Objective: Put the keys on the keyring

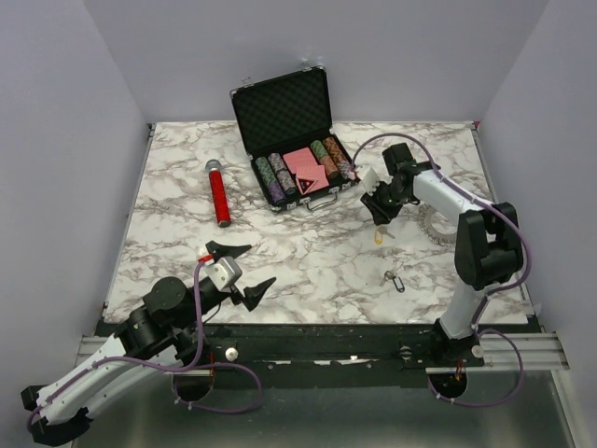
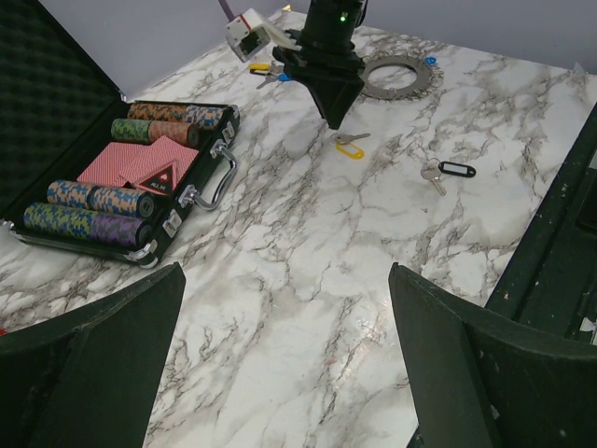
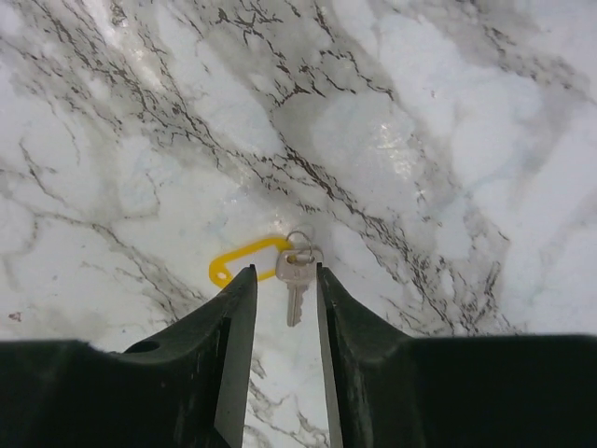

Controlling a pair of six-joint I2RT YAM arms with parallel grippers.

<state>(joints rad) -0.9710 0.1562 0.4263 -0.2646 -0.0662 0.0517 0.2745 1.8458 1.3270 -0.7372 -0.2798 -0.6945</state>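
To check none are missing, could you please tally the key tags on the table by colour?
Yellow tags: 2
Blue tags: 2 (both small and far off)
Black tag: 1
Total: 5

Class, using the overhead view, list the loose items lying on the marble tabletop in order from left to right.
red cylinder → open chip case → yellow-tagged key → black-tagged key → keyring
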